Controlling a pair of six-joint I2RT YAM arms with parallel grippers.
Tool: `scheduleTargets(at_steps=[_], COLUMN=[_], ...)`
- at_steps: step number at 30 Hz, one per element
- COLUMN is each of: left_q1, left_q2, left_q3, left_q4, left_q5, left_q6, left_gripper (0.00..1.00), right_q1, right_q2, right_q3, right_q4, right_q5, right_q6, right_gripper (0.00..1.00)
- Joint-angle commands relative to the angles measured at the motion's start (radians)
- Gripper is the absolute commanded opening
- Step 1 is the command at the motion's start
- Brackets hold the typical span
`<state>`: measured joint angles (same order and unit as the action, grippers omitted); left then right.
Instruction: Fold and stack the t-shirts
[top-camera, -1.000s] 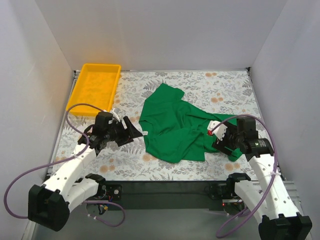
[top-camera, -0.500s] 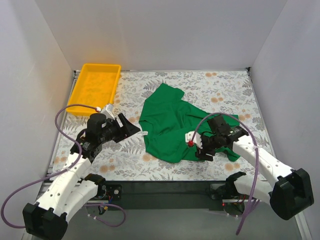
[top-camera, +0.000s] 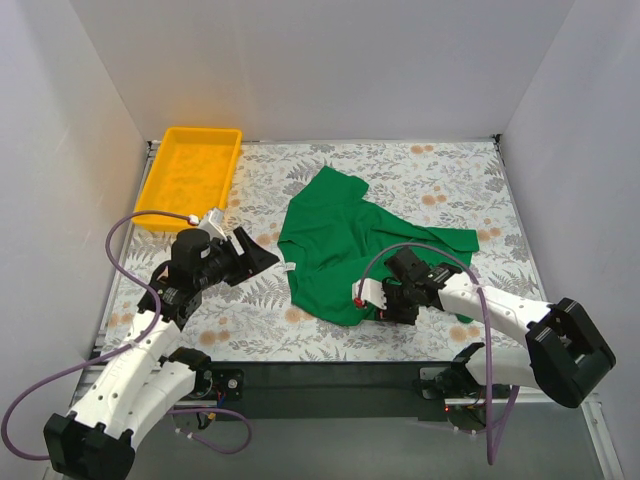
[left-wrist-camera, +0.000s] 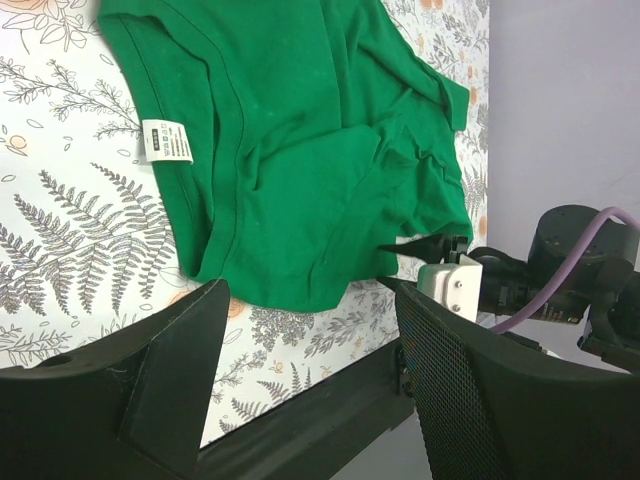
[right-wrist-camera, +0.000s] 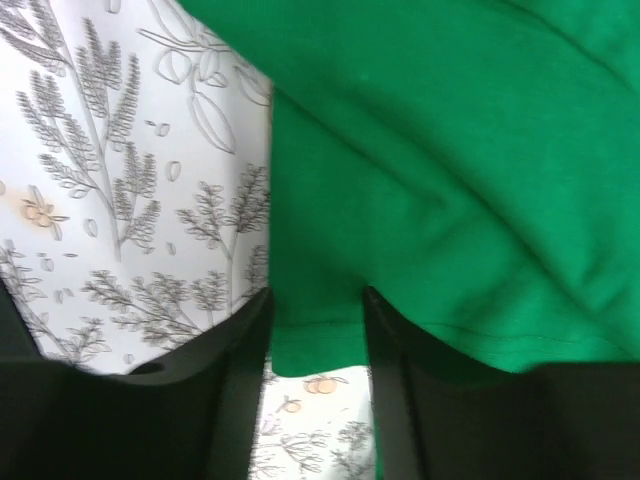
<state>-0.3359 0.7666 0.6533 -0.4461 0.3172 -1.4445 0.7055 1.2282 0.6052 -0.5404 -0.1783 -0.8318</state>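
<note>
The green t-shirt (top-camera: 345, 245) lies crumpled and partly folded on the flowered table, its white label (left-wrist-camera: 167, 140) at the left edge. My right gripper (top-camera: 383, 303) is low at the shirt's near hem. In the right wrist view its fingers (right-wrist-camera: 235, 360) stand a little apart on either side of the hem corner (right-wrist-camera: 315, 330), with green cloth (right-wrist-camera: 450, 150) lying between them. My left gripper (top-camera: 265, 258) hovers open just left of the shirt (left-wrist-camera: 300, 150), nothing between its fingers (left-wrist-camera: 180, 370).
A yellow tray (top-camera: 203, 129) stands at the back left corner. White walls close in the table on three sides. The black front edge (top-camera: 330, 375) runs just in front of the right gripper. Purple cables loop off both arms.
The right arm swung left and forward from the shirt's right sleeve to its near hem, and its jaws narrowed around the corner. The left arm shifted only slightly.
</note>
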Motion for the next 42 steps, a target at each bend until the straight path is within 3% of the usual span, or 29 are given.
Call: scheduleTargets(at_steps=[1, 3, 6, 7, 9, 12, 14, 17, 20, 23, 24, 26, 27, 28, 29, 31, 33, 34, 36, 37, 38, 42], left_q1=[0.003, 0.005, 0.003, 0.005, 0.003, 0.003, 0.003, 0.005, 0.003, 0.003, 0.003, 0.003, 0.005, 0.003, 0.003, 0.003, 0.005, 0.005, 0.005, 0.005, 0.005, 0.005], left_q2=[-0.027, -0.03, -0.032, -0.03, -0.026, -0.024, -0.021, -0.004, 0.022, 0.048, 0.057, 0.097, 0.112, 0.156, 0.18, 0.238, 0.333, 0.359, 0.453, 0.485, 0.512, 0.62], left_q3=[-0.004, -0.007, -0.011, -0.012, -0.011, -0.012, -0.014, -0.012, -0.017, -0.024, -0.024, -0.018, -0.014, 0.002, 0.011, 0.047, 0.075, 0.1, 0.129, 0.144, 0.173, 0.227], left_q4=[-0.017, -0.022, -0.019, -0.017, -0.013, -0.011, -0.006, -0.002, 0.006, 0.018, 0.021, 0.029, 0.03, 0.038, 0.043, 0.058, 0.069, 0.081, 0.092, 0.098, 0.101, 0.103], left_q5=[-0.018, -0.02, -0.02, -0.015, -0.012, -0.007, -0.007, 0.006, 0.014, 0.019, 0.016, 0.011, 0.01, 0.003, 0.0, -0.007, -0.012, -0.018, -0.021, -0.02, -0.021, -0.003], left_q6=[-0.001, -0.002, -0.007, -0.008, -0.011, -0.016, -0.016, -0.022, -0.034, -0.042, -0.042, -0.034, -0.028, -0.022, -0.013, 0.01, 0.038, 0.045, 0.077, 0.088, 0.098, 0.136], left_gripper=[0.66, 0.66, 0.66, 0.66, 0.66, 0.66, 0.66, 0.66, 0.66, 0.66, 0.66, 0.66, 0.66, 0.66, 0.66, 0.66, 0.66, 0.66, 0.66, 0.66, 0.66, 0.65], right_q1=[0.02, 0.023, 0.026, 0.029, 0.031, 0.037, 0.055, 0.152, 0.215, 0.27, 0.278, 0.279, 0.278, 0.246, 0.208, 0.007, -0.156, -0.313, -0.506, -0.559, -0.611, -0.796], right_q2=[0.011, 0.016, 0.021, 0.014, 0.004, -0.018, -0.05, -0.055, 0.028, 0.099, 0.108, 0.114, 0.1, 0.087, 0.067, 0.011, -0.012, -0.015, -0.01, -0.006, 0.002, 0.062], right_q3=[-0.012, -0.007, 0.001, 0.001, 0.002, 0.057, 0.103, 0.203, 0.266, 0.286, 0.288, 0.327, 0.344, 0.363, 0.401, 0.445, 0.502, 0.51, 0.498, 0.486, 0.473, 0.407], right_q4=[0.005, -0.018, -0.076, -0.09, -0.105, -0.206, -0.336, -0.481, -0.579, -0.621, -0.618, -0.616, -0.61, -0.603, -0.584, -0.54, -0.477, -0.378, -0.241, -0.163, -0.057, 0.085], right_q5=[0.007, -0.012, -0.049, -0.056, -0.079, -0.185, -0.339, -0.49, -0.6, -0.603, -0.596, -0.54, -0.518, -0.503, -0.503, -0.527, -0.527, -0.514, -0.448, -0.399, -0.347, -0.244], right_q6=[0.011, -0.004, -0.033, -0.038, -0.053, -0.116, -0.203, -0.283, -0.373, -0.383, -0.376, -0.327, -0.311, -0.297, -0.274, -0.244, -0.192, -0.111, 0.007, 0.154, 0.201, 0.287], right_gripper=[0.45, 0.38, 0.17, 0.06, 0.01, 0.01, 0.01, 0.01, 0.01, 0.03, 0.07, 0.35, 0.44, 0.55, 0.57, 0.61, 0.61, 0.61, 0.61, 0.61, 0.6, 0.57])
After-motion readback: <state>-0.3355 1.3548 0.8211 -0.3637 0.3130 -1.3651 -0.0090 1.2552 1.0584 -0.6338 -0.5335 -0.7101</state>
